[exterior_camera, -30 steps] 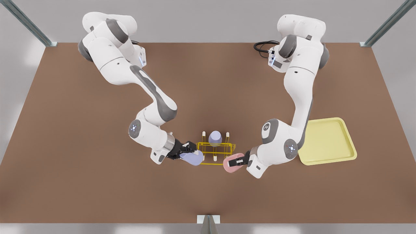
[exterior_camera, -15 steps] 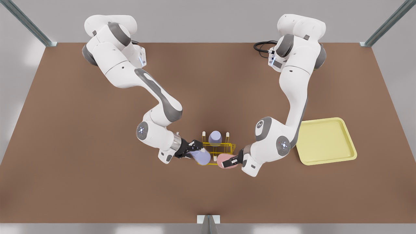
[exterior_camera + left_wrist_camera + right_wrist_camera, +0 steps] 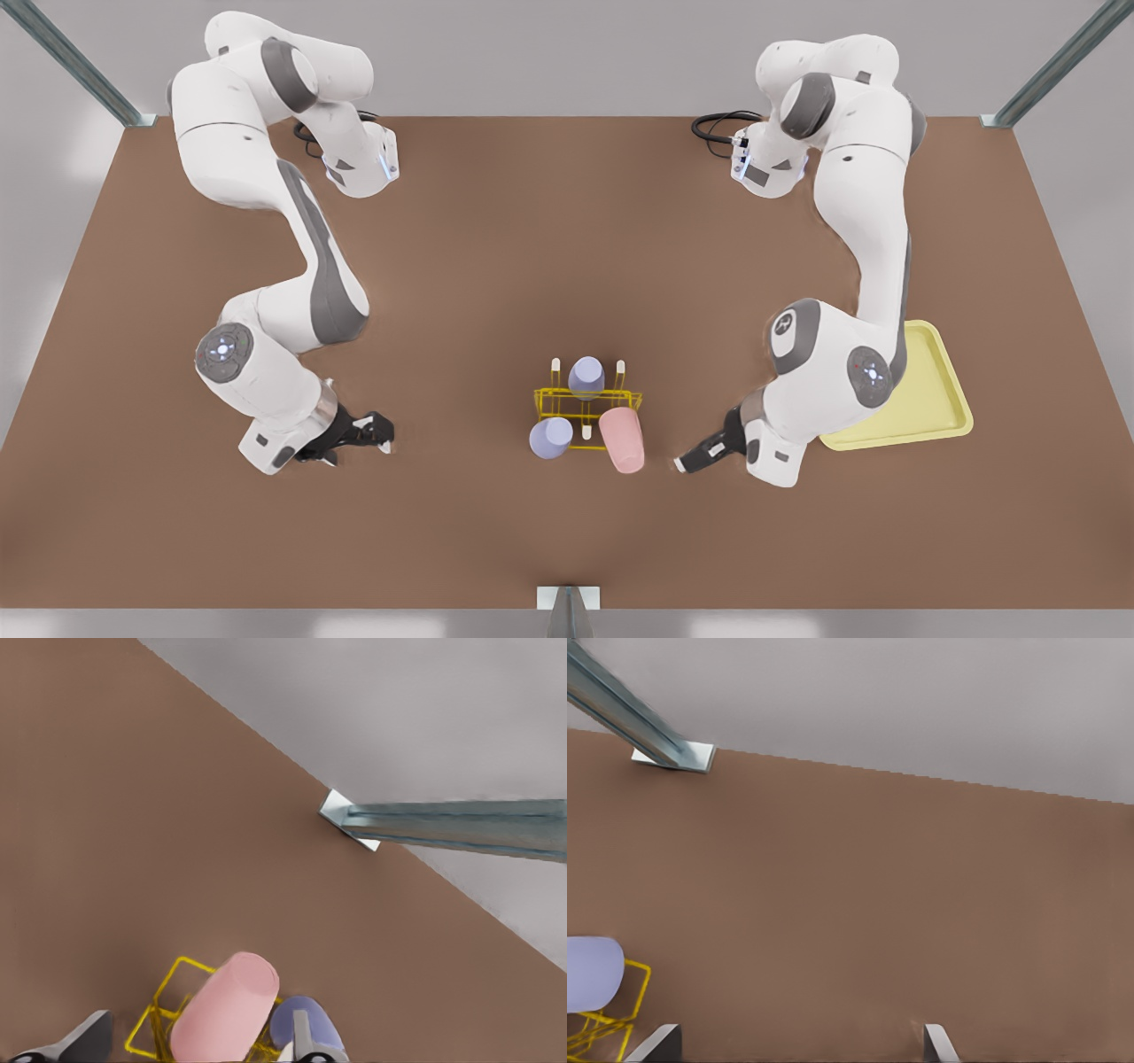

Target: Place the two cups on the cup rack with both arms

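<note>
Left gripper [image 3: 684,462] is the one on the front view's right. It sits low over the table [image 3: 567,248], fingers spread, holding nothing. Right gripper [image 3: 381,435] is on the front view's left, also spread and empty, well apart from the rack.

Out from the left gripper, the pink cup [image 3: 622,439] is the nearest thing, toward the middle of the table. It sits on the cup rack [image 3: 611,394] at the near corner on the front view's right. Its long axis looks tilted rather than upright. I can't tell how well it is seated on the peg.

Out from the right gripper, the lavender cup [image 3: 551,437] lies toward the centre, on the rack's other near corner. It looks upright, closed end up.

A third greyish-lavender cup [image 3: 586,375] sits on the back row; leave it. The pale-yellow tray [image 3: 930,416] is partly under the left arm.

Both cups read as placed. If you need to fix the pink one, use the left arm because it's closer.
</note>
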`<action>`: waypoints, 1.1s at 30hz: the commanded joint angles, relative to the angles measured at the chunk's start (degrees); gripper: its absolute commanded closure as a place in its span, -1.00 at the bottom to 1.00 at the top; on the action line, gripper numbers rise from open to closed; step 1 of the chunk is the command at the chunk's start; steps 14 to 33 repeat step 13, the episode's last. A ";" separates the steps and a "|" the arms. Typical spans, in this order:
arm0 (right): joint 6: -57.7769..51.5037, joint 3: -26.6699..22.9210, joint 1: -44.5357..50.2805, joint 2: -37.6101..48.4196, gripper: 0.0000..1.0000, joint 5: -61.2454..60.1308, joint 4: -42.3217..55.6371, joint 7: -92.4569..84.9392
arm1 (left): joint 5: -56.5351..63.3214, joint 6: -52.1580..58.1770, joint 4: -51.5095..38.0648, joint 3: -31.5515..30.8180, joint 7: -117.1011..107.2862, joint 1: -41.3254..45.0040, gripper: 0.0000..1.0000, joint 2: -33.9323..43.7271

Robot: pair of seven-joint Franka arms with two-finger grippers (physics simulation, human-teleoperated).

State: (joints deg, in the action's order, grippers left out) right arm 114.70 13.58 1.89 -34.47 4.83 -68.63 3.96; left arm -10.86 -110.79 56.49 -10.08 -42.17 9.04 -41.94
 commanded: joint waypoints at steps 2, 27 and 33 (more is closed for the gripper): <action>-25.49 -3.30 -0.31 6.60 -1.00 6.50 0.87 -1.15 | 21.40 33.62 0.20 -0.03 30.10 -3.68 -1.00 9.49; -30.94 -9.19 -1.01 24.71 -1.00 3.08 -11.79 -3.87 | 14.20 34.42 22.17 -0.29 42.87 -8.78 -1.00 27.26; -30.94 -9.19 -1.01 24.71 -1.00 3.08 -11.79 -3.87 | 14.20 34.42 22.17 -0.29 42.87 -8.78 -1.00 27.26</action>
